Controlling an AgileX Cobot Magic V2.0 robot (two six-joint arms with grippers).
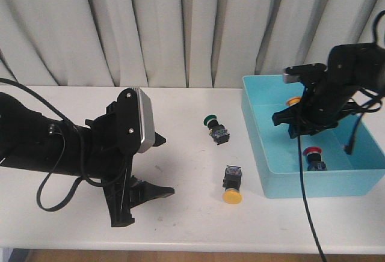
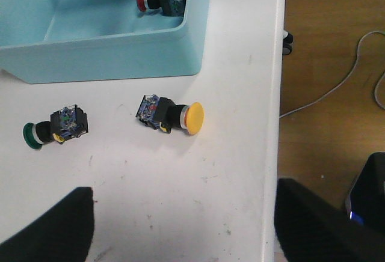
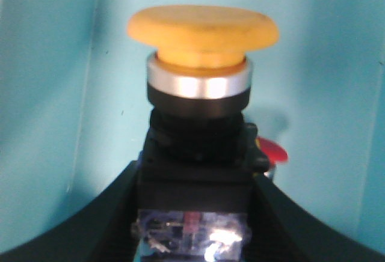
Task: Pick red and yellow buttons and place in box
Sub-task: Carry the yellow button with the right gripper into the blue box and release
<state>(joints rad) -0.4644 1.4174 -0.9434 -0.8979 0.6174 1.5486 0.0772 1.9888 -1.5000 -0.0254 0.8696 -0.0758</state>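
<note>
White worktop [image 1: 180, 214], grey curtain behind. Right gripper [image 3: 192, 214] jaws clenched on a yellow mushroom-cap push-button [image 3: 201, 33], held over the big turquoise plastic box [image 1: 264, 172]; red-capped button [image 1: 313, 154] lies inside. Left gripper [image 1: 150, 166] jaws spread, empty; second yellow-capped button [image 2: 171, 116] lies ahead of it, axis crosswise, beside the box.

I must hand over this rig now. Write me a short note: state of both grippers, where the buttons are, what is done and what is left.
Right gripper: shut on a yellow button, held over the inside of the blue box; not yet released.
Left gripper: open and empty, above the table to the left of the loose buttons.
Done: one red button lies in the box.
Left: release the held button; then pick the second yellow button lying on the table just to the left of the box.
Leave the green button on the table.
</note>
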